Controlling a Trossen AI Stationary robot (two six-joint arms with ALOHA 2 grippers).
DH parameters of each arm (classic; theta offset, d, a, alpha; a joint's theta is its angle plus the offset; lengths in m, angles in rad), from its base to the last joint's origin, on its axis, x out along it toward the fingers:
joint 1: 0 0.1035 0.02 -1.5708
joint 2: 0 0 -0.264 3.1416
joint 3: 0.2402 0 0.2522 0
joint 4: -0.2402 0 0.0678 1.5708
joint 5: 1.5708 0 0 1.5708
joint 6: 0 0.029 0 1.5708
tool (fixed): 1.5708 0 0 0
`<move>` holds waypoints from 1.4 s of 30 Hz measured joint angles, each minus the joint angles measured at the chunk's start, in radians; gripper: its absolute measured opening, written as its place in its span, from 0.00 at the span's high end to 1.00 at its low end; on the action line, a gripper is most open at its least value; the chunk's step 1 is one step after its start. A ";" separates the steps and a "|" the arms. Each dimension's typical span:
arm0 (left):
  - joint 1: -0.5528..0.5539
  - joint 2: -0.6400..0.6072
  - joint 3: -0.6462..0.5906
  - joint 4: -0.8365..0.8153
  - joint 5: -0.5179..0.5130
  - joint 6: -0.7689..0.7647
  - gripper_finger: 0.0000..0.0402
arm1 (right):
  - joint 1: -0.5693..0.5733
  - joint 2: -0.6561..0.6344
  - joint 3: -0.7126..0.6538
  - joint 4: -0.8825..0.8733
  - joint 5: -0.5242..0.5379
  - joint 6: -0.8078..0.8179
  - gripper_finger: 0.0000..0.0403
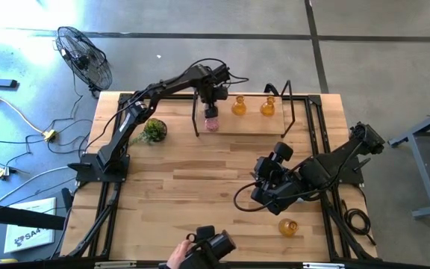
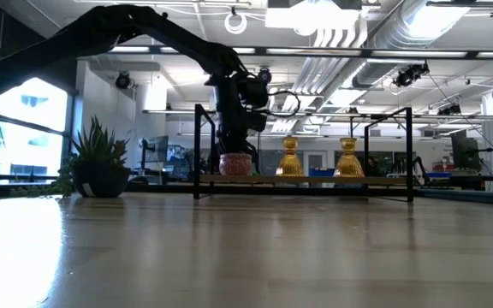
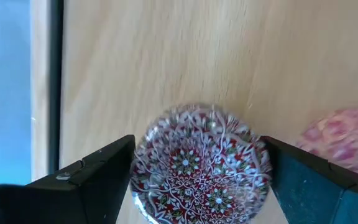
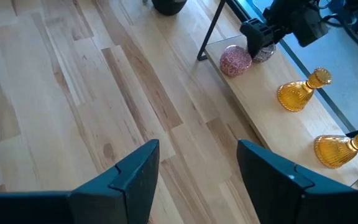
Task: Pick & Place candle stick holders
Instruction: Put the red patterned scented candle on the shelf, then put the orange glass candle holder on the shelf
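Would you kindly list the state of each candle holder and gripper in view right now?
Patterned holder: upright on the shelf, within the left gripper.
Pink holder: upright on the shelf, free.
Amber holders: upright on the shelf, free.
Third amber holder: on the table, untouched.
Right gripper: fingers open, empty, above the table.

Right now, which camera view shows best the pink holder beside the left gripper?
The right wrist view: the pink holder is whole in it, beside the left gripper. The high view and low view show it small, and the left wrist view cuts it off at the right edge.
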 joint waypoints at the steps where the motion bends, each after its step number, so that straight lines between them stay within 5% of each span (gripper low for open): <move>1: -0.001 0.000 0.011 0.003 0.001 -0.004 0.17 | 0.000 0.000 0.000 -0.001 0.001 0.000 0.48; 12: -0.042 -0.011 0.151 0.009 0.015 -0.022 0.17 | 0.000 0.000 0.000 -0.004 -0.001 0.000 0.48; 24: -0.119 -0.252 0.150 -0.111 0.104 0.004 0.17 | 0.000 0.000 0.000 -0.046 -0.103 0.003 0.48; 29: -0.161 -0.372 0.150 -0.135 0.272 0.002 0.17 | 0.000 0.000 0.000 -0.131 -0.264 0.107 0.48; 35: -0.199 -0.460 0.151 -0.211 0.458 -0.004 0.17 | 0.011 0.000 0.000 -0.184 -0.582 0.352 0.48; 42: -0.259 -0.466 0.150 -0.268 0.530 -0.021 0.17 | 0.074 0.000 0.000 -0.183 -0.763 0.720 0.48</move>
